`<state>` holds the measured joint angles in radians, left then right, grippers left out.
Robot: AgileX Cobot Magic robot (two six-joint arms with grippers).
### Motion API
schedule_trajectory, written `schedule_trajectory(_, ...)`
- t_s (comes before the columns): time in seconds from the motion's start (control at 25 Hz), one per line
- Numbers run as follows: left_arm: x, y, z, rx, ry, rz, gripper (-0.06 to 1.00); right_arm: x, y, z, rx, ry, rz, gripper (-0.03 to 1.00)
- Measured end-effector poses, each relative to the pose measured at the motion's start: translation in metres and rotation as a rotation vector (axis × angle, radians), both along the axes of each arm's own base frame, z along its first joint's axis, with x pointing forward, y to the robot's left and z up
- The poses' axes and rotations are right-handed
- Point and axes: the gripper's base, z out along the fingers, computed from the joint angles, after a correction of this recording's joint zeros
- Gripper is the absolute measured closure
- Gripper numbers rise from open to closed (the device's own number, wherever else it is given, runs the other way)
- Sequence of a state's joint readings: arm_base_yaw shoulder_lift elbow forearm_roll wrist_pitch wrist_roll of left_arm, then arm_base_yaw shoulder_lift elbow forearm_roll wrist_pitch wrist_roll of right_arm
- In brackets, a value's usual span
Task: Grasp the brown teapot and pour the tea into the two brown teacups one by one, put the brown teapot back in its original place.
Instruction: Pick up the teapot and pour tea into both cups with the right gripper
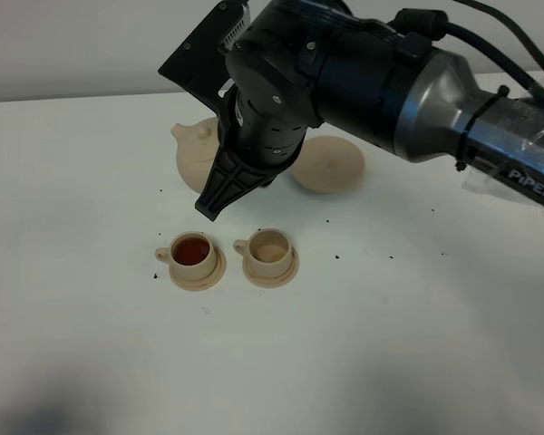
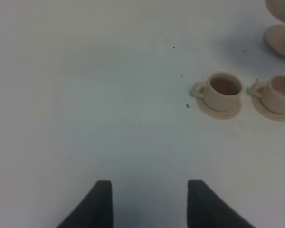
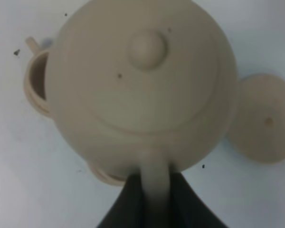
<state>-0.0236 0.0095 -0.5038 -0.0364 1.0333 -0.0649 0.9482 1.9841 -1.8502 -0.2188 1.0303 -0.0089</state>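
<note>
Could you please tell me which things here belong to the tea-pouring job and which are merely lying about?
Job: brown teapot, right claw shut on its handle, tea-filled teacup, empty teacup, large saucer.

Lying about: dark specks on the table; left claw, open, holding nothing.

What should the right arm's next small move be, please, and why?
Probably carry the brown teapot across until its spout hangs over the empty teacup. The other teacup already holds tea, this one looks dry, and the right gripper is shut on the teapot's handle, holding it off its saucer.
</note>
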Motion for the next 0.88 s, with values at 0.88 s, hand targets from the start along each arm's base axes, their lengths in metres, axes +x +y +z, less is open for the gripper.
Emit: schedule_trajectory(0.88,0.0,0.0,0.0,0.0,0.0,0.0,0.53,-0.062,-0.021,-0.085,0.14,0.123,0.05,0.85)
